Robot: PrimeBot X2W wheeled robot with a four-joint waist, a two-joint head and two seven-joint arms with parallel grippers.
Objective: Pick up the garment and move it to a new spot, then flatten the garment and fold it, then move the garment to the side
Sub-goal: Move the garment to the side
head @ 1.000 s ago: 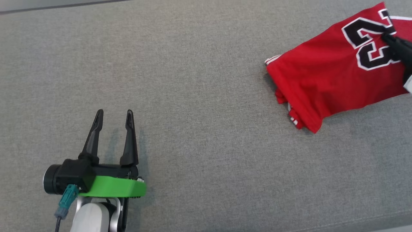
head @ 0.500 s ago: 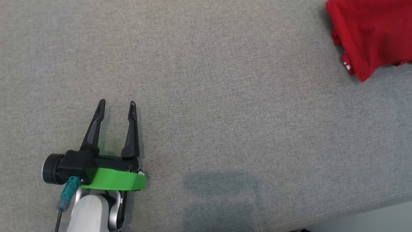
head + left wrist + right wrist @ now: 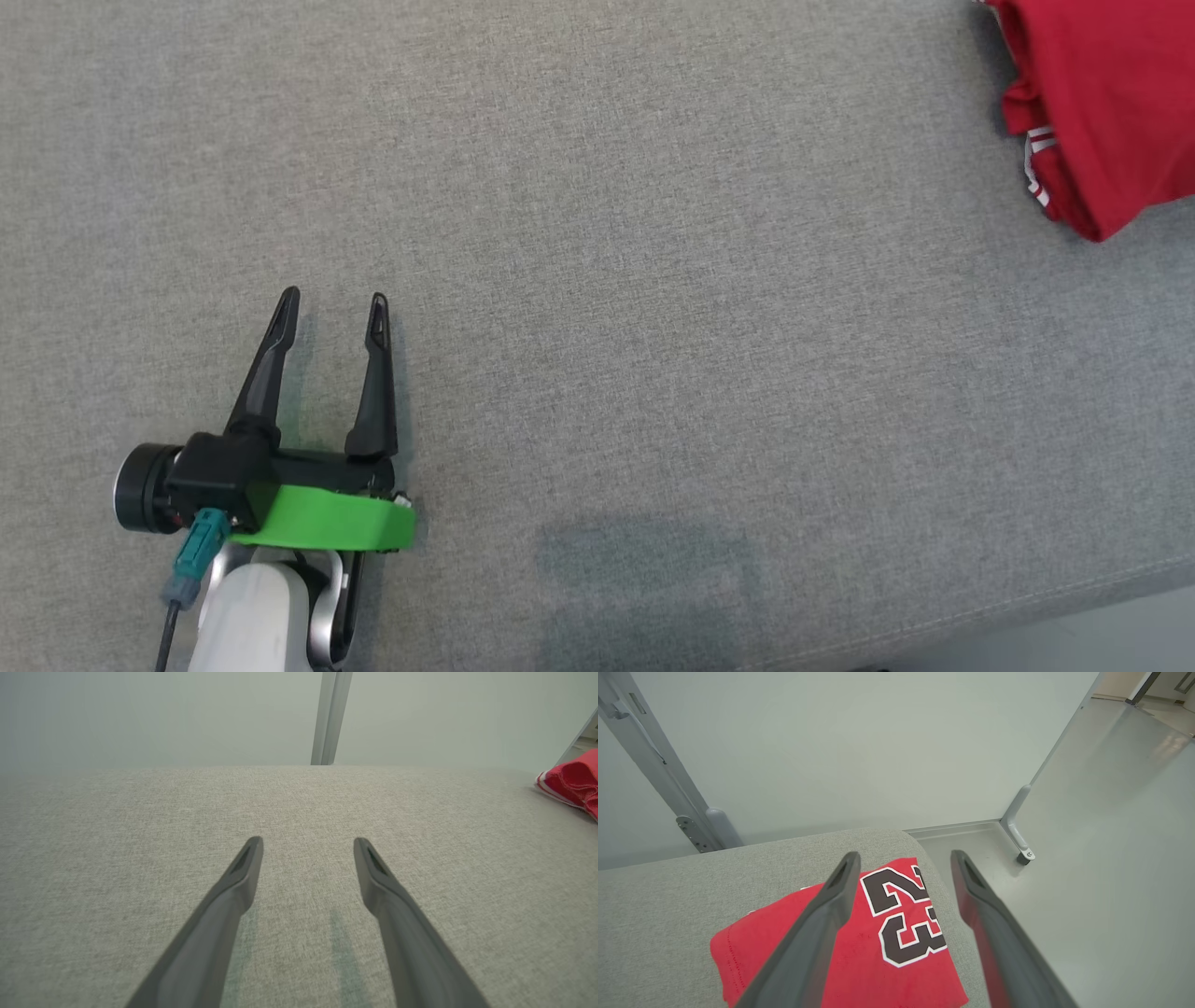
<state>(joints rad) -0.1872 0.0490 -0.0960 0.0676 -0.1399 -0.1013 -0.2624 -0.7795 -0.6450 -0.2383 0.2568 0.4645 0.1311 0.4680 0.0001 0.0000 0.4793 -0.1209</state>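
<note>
Folded garment [image 3: 859,975] laid near edge of padded surface [image 3: 658,905]. Right tool [image 3: 903,856] spread above it, empty: to be lifted straight, cloth not snagged. Left tool [image 3: 334,299] spread.

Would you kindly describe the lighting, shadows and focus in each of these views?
Head view: soft, even light; a faint blocky shadow lies on the grey fabric surface near the sharp left gripper. Left wrist view: fingers slightly soft, with faint greenish shadows beneath. Right wrist view: right gripper blurred, the garment crisp, mild glare on the floor.
</note>
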